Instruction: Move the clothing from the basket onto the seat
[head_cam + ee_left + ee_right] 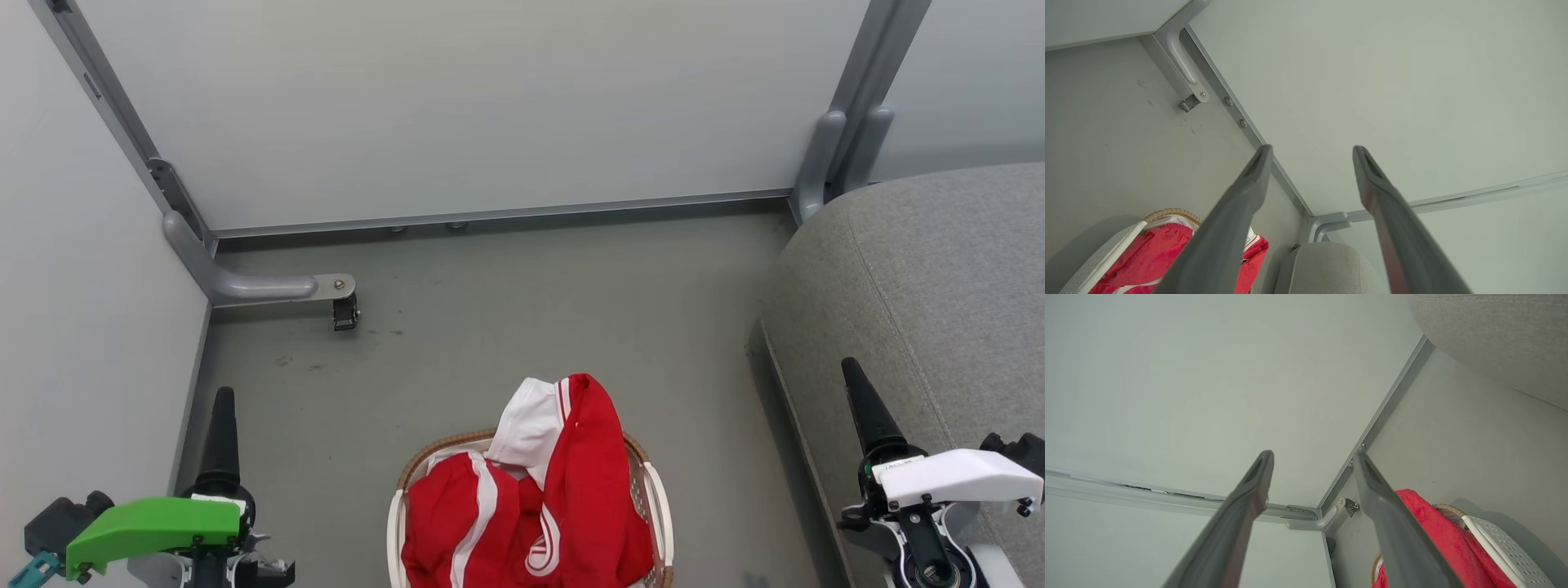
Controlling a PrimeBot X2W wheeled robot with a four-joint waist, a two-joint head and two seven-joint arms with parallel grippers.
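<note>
The clothing (571,474), bright red with white stripes, a white panel and a round logo, is heaped in the basket (660,498) on the floor at the bottom centre. The grey seat (922,269) fills the right side. My left gripper (224,400) hovers left of the basket, open and holding nothing. My right gripper (849,367) hangs over the seat's front edge, open as well. In the left wrist view the left gripper (1310,149) points at a wall panel, with clothing (1147,257) and basket (1106,257) below. The right gripper (1312,453) shows clothing (1437,535), basket (1506,547) and seat (1494,335).
Pale partition panels close the back and left. A metal foot with a caster (345,310) juts onto the grey floor (506,310) at the back left, and a grey post (833,163) stands by the seat's far corner. Open floor lies between basket and panels.
</note>
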